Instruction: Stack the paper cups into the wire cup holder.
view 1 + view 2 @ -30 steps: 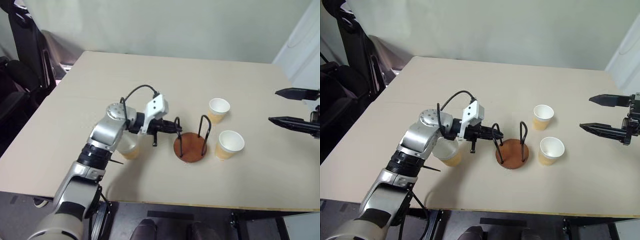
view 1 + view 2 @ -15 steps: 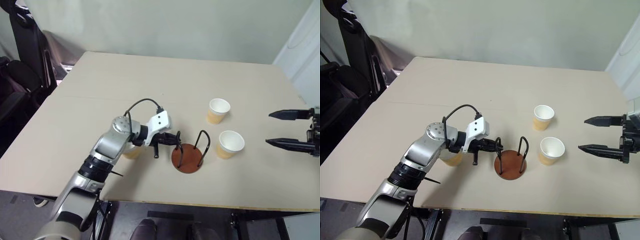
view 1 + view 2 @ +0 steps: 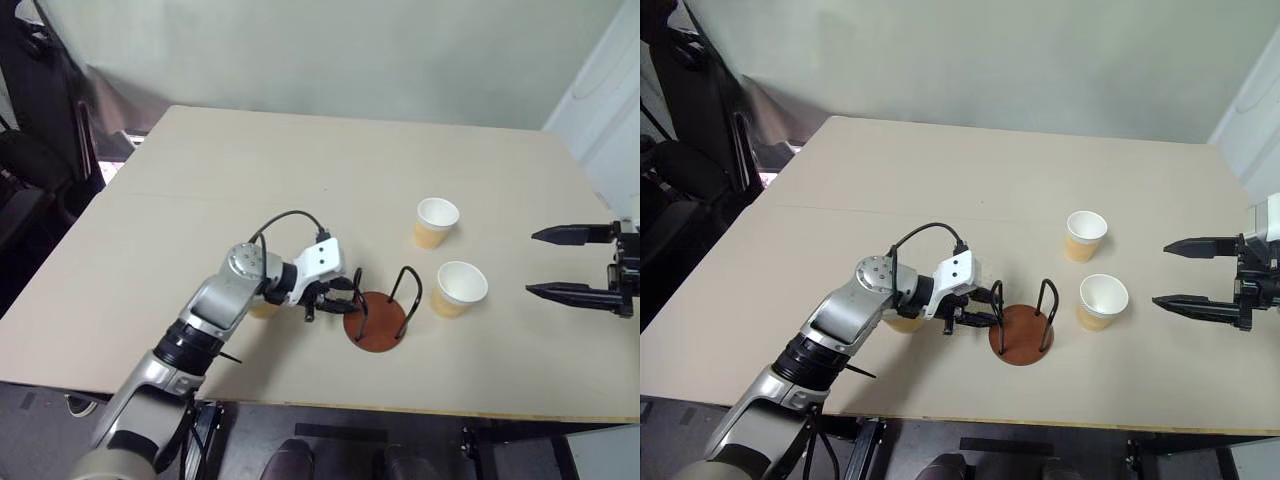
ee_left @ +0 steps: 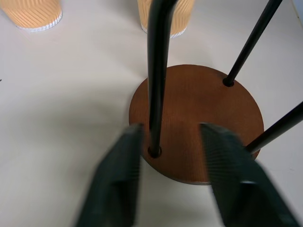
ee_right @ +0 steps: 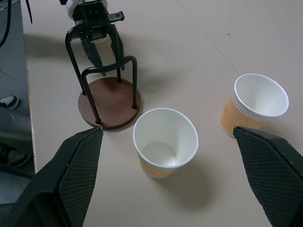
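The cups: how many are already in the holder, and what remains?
None. The holder is empty. The left gripper, open, straddles one of its wires. Two cups stand beside it, a third behind the left arm. All three remain.

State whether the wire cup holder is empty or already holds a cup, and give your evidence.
Empty. The wire cup holder shows a bare brown base between its black loops, and two paper cups stand upright on the table beside it.

Obstacles: wire cup holder (image 3: 378, 306), one upright wire between left claw (image 4: 166, 177) fingers; two paper cups (image 3: 458, 288) just beyond. Free: bare tabletop (image 3: 300, 180) beside right claw (image 3: 573, 262).
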You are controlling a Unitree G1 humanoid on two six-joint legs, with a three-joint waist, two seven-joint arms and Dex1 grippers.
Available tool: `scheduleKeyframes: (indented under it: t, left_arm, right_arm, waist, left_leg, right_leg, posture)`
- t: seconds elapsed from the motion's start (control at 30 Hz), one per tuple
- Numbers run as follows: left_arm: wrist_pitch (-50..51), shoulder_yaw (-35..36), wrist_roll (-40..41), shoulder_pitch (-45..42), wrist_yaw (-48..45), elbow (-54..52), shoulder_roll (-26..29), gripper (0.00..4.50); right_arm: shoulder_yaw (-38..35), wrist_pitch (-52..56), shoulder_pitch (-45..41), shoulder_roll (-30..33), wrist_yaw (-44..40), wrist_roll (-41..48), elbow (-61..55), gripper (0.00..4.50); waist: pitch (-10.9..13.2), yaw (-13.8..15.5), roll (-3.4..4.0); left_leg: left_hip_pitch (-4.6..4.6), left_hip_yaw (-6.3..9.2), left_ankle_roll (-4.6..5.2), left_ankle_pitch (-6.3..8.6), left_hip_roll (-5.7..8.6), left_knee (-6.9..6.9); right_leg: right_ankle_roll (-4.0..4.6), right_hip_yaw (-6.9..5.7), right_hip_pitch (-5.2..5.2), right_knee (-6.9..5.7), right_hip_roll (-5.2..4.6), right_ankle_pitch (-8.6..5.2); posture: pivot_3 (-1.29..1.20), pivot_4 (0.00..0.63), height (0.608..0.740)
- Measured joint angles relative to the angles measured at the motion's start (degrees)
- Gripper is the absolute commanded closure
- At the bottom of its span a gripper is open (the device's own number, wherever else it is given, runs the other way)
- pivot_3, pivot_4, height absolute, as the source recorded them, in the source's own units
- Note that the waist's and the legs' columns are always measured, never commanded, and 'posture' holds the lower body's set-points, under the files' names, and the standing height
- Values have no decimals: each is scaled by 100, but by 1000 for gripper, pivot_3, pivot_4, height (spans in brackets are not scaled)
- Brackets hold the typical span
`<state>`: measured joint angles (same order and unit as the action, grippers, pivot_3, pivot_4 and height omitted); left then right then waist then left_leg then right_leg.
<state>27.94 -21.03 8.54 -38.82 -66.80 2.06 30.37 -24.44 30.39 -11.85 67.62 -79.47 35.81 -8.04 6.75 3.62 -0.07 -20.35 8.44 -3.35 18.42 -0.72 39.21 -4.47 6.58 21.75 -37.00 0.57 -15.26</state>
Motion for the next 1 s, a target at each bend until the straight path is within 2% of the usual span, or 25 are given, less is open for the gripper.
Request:
scheduleKeyframes:
  t: [0.13, 0.33, 0.67, 0.77, 1.0]
  left_arm:
    - [-115, 10, -24, 0, 90, 9, -11, 84]
    - [-99, 476, 422, -146, 42, -99, -42, 84]
    - [67, 1210, 840, -177, -363, -683, 1199, 84]
    - [226, 1727, 1101, 15, -400, -928, 1663, 84]
    - [1484, 3906, 2926, 1602, -644, -2516, 2702, 84]
  right_arm:
    - [67, 3, 0, -12, 18, 3, -70, 0]
    - [179, -1, -175, -12, 9, 3, -58, 0]
    - [845, -225, -522, -53, -51, -149, 40, 0]
    - [1084, -251, -574, -115, -37, -234, -79, 0]
    - [1889, -434, -587, -197, 67, -746, -633, 0]
  waist:
    - [0, 0, 0]
    - [1, -4, -1]
    - [1, -45, -1]
    - [1, -55, -1]
    - [1, -110, -1]
  left_leg:
    - [-1, 0, 0, 0, 0, 0]
    - [-3, -2, 0, 0, 1, -1]
    - [-2, 6, 0, 0, -5, -12]
    - [-5, 6, 0, 0, -6, -16]
    - [-4, 5, -1, 1, -17, -35]
  right_leg:
    - [0, 0, 0, 0, 0, 0]
    - [1, 0, 2, 0, 4, 0]
    - [3, 2, 11, 2, 4, -1]
    - [5, 2, 18, 2, 3, -2]
    - [17, 4, 26, 6, 0, -9]
  posture:
    - [0, 150, 740]
    - [0, 150, 740]
    - [0, 150, 740]
    - [0, 150, 740]
    - [0, 150, 740]
